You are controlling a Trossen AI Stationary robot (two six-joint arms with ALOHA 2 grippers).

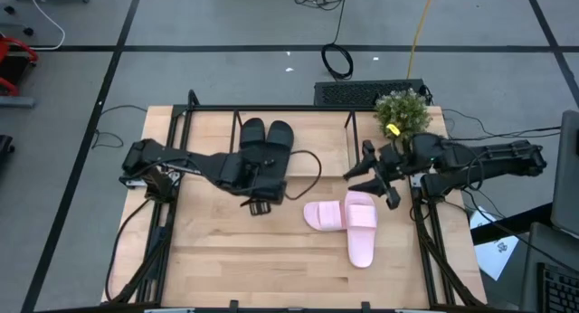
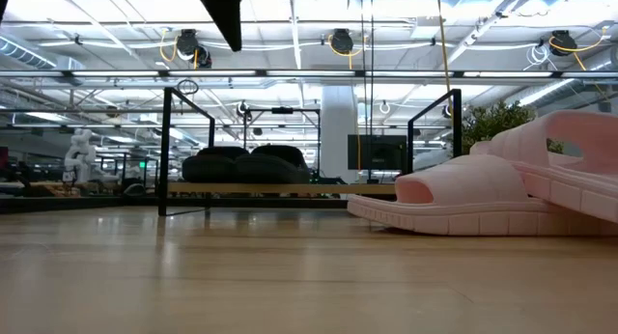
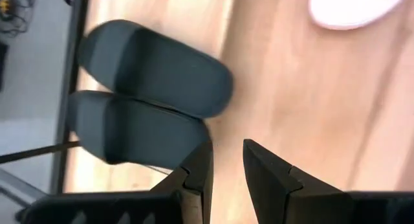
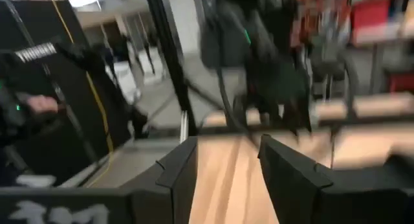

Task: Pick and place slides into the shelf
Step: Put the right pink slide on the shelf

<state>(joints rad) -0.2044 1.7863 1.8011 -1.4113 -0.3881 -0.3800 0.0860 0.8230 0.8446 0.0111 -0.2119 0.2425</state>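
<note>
The two black slides [image 1: 265, 137] stand side by side on the shelf's [image 1: 298, 111] wooden board at the table's far side, and they also show in the low view [image 2: 246, 165] and the left wrist view [image 3: 155, 68]. The two pink slides [image 1: 348, 221] lie on the table right of centre, one partly over the other, and fill the right of the low view [image 2: 483, 194]. My left gripper [image 1: 258, 204] hovers open just near of the black pair. My right gripper [image 1: 371, 175] hangs open above the table, far-right of the pink pair.
A potted plant [image 1: 403, 112] stands at the far right corner, close behind my right arm. Black frame rails [image 1: 425, 241] run along the table's left and right sides. Bare wooden tabletop [image 1: 235, 259] stretches across the near half. A cable [image 1: 308, 173] loops beside my left gripper.
</note>
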